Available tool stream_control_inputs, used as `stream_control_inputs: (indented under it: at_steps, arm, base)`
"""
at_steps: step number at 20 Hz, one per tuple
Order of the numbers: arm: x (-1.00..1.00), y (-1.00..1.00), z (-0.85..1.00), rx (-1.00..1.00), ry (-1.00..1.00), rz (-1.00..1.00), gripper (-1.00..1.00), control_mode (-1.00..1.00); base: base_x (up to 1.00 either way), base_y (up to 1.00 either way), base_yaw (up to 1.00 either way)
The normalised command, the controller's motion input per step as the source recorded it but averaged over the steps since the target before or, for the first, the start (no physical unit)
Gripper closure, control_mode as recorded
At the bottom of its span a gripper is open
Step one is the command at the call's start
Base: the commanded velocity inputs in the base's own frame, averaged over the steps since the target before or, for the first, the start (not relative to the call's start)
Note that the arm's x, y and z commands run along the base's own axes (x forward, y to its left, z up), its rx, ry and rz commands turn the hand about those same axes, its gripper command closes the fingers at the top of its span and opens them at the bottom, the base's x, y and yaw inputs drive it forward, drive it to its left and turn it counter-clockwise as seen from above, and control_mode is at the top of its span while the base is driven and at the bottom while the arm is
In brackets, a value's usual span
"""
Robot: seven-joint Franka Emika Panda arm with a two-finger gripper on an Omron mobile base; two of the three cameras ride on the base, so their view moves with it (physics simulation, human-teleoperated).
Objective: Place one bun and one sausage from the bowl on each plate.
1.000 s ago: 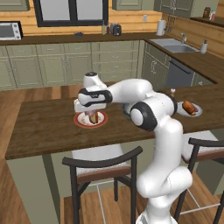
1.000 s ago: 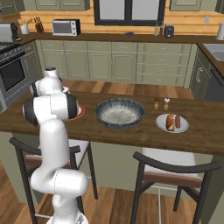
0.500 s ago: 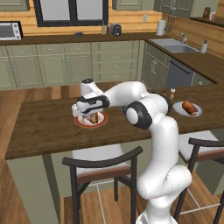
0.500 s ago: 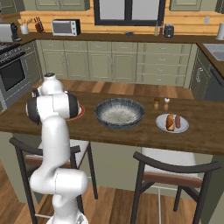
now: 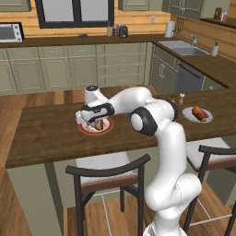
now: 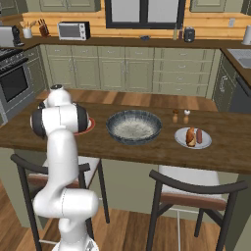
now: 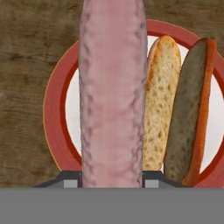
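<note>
My gripper is shut on a pale pink sausage, which hangs just above the red-rimmed plate. A long tan bun lies split on that plate, to the right of the sausage in the hand view. From the left base view the gripper sits low over the same plate on the wooden counter. The blue-grey bowl stands mid-counter. Further right, the white plate carries an orange-brown bun and a reddish-brown sausage.
Two small shakers stand behind the white plate. Two chairs are tucked under the counter's near edge. My arm's elbow covers most of the red-rimmed plate in the right base view.
The hand has come down toward the red-rimmed plate with the pink sausage still in its grip. Nothing else has moved.
</note>
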Motion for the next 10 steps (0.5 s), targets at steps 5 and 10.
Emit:
stream_control_inputs:
  at_steps: [5, 10]
  arm:
    - [0.00, 0.00, 0.00, 0.00, 0.00, 0.00, -1.00, -1.00]
    - [0.00, 0.00, 0.00, 0.00, 0.00, 0.00, -1.00, -1.00]
  base:
    - [0.00, 0.00, 0.00]
    - [0.00, 0.00, 0.00]
